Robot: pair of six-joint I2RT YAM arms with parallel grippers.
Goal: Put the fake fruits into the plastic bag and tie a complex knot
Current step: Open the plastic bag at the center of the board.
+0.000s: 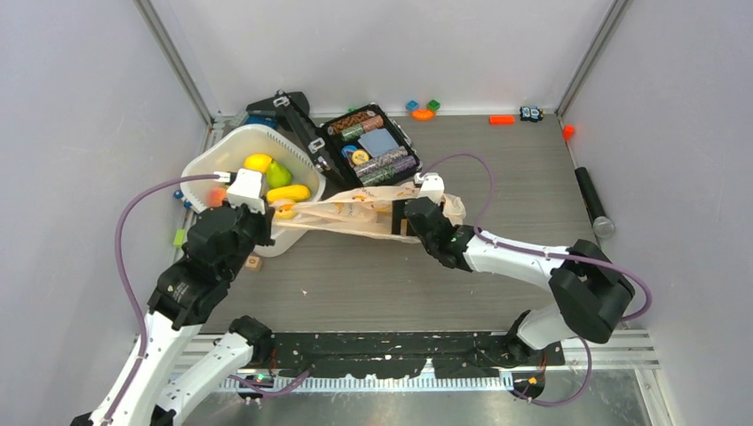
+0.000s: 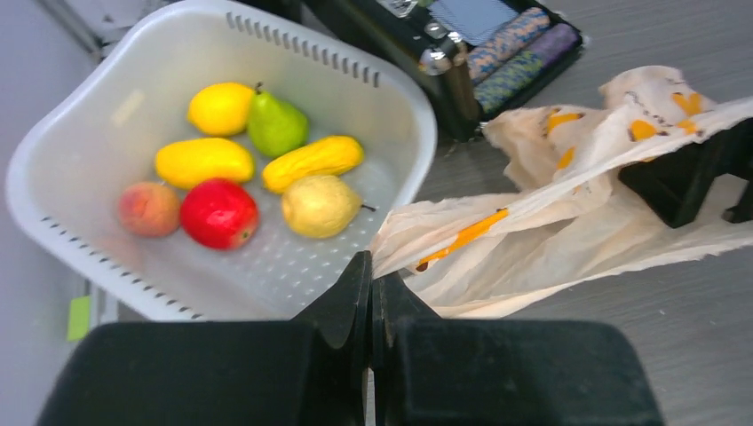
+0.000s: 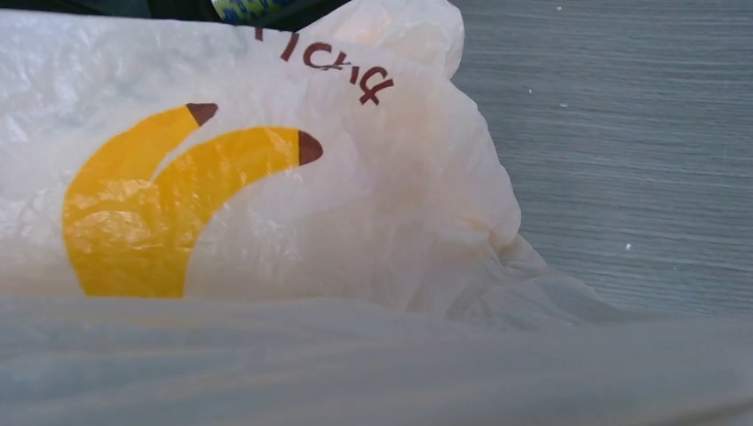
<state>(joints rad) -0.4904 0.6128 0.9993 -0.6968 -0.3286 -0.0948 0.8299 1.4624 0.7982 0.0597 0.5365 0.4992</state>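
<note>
We find one large piece of lettering: a few dark red characters (image 3: 346,75) printed on the thin crinkly translucent pale peach plastic bag (image 3: 426,204), just above its yellow banana-shaped mark (image 3: 133,222) with brown tips. They stand upside down, partly cut off by a fold, and we cannot read them.

Your left arm (image 1: 191,284) and right arm (image 1: 533,257) pair white links with blocky black joints, each trailing a purple cable (image 1: 124,257). The left gripper (image 2: 372,275), at six o'clock on its camera, is matte black.

Grey table (image 1: 373,284) bears tub (image 1: 206,164), case (image 1: 293,115), plastic bag (image 1: 355,211), blocks (image 1: 502,119).
</note>
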